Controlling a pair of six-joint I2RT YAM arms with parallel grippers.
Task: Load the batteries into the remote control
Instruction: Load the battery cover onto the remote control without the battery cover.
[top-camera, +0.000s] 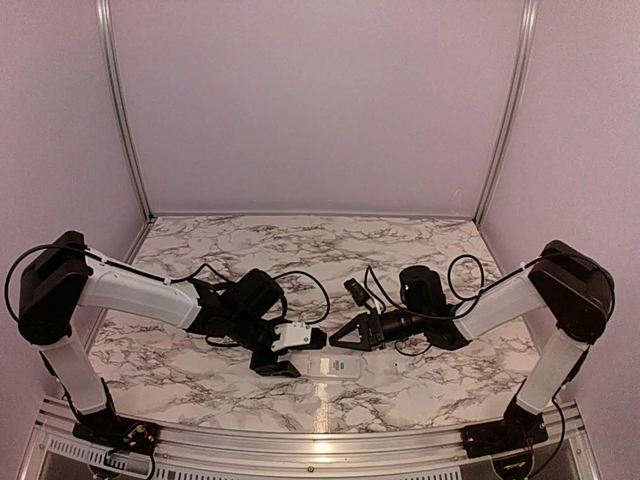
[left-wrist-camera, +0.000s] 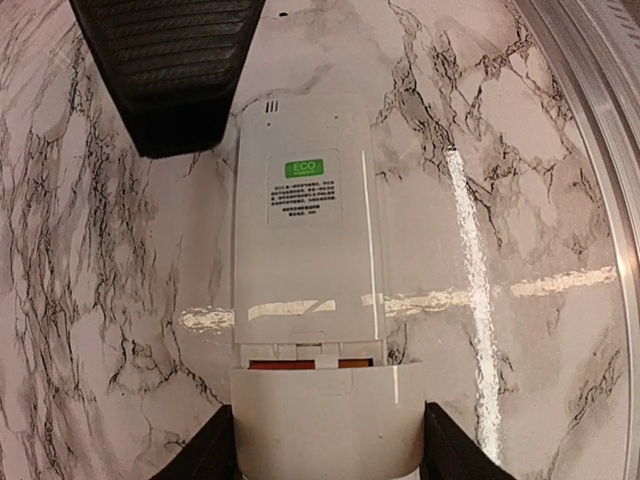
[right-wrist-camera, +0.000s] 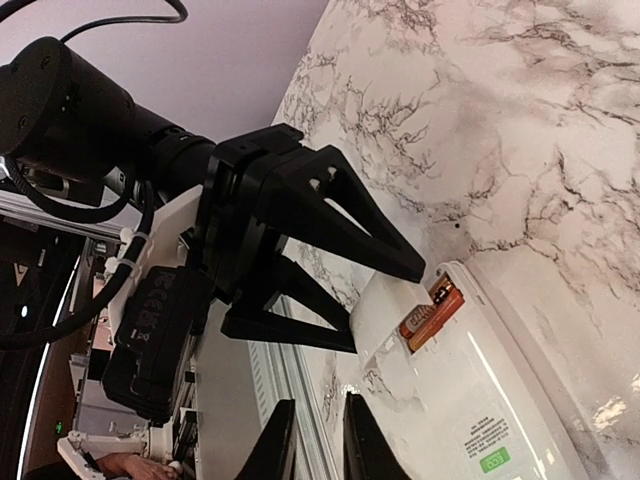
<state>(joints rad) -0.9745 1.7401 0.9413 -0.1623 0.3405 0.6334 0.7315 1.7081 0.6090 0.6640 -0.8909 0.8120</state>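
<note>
Both wrist views showed the remote control plain back up, a printed label with a green ECO patch near its middle. A strip of the orange-red batteries showed in the gap above the part-slid cover.

The right wrist view showed the same batteries from the side, sitting in the open compartment. The top view gave little of this, only a small white bar with its label just visible, on the marble counter between the two arms, near the 6 o'clock edge.

In the top view the remote's long axis ran from 9 to 3 o'clock, compartment end toward 9.

The left claw was spread wide across that end, its fingers against both edges of the cover, pinching it. The right claw had its fingers drawn almost together with only a slim gap, nothing between them, above the remote's middle.
</note>
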